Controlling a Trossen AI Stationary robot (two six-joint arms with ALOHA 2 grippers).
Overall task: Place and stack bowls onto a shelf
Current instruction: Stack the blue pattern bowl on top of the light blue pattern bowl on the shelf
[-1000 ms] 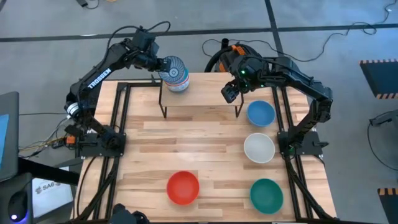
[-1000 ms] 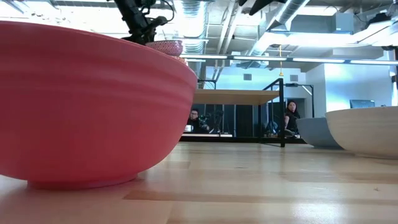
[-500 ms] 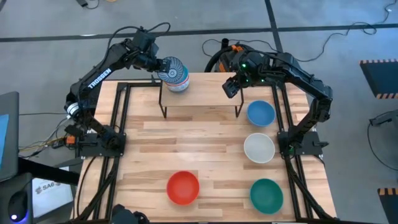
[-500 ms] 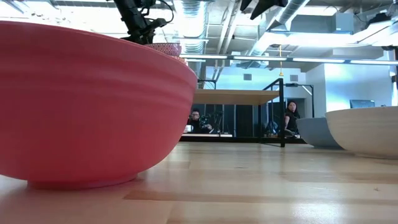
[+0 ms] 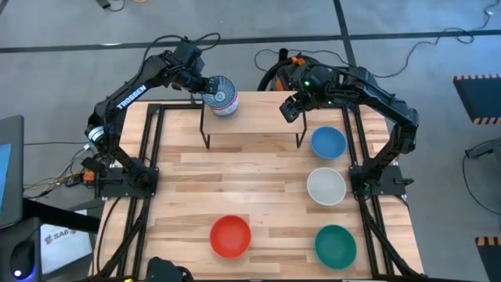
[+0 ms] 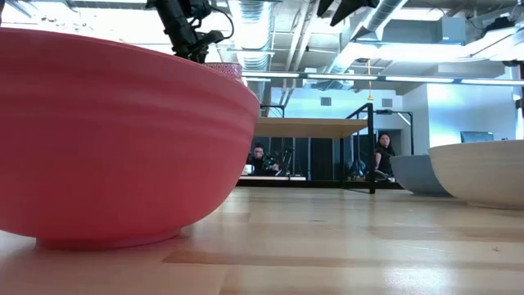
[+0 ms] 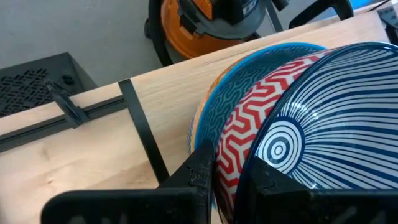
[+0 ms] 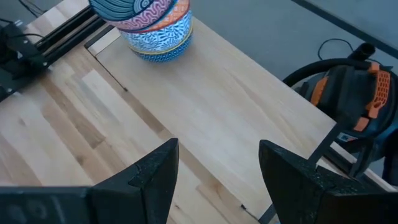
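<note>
I had the left gripper (image 5: 205, 84) pinched shut on the rim of the top bowl (image 7: 323, 124) of the stack (image 5: 221, 95) on the shelf (image 5: 258, 117). My right gripper (image 5: 291, 110) hovered above the shelf's other end, fingers (image 8: 149, 174) partly open, holding nothing.

The shelf (image 5: 258, 119) stands at the far middle of the table (image 5: 188, 200). A stack of bowls (image 5: 221, 95) sits on the shelf's left end, with the left gripper (image 5: 205, 84) at its left side (touching its rim). The right gripper (image 5: 291, 110) hangs over the shelf's right end, well apart from the stack. Three bowls run down the table's right side: one (image 5: 328, 142) just right of the shelf, one (image 5: 326, 186) nearer, one (image 5: 335, 244) nearest. Another bowl (image 5: 230, 236) lies near, left of that last one.
</note>
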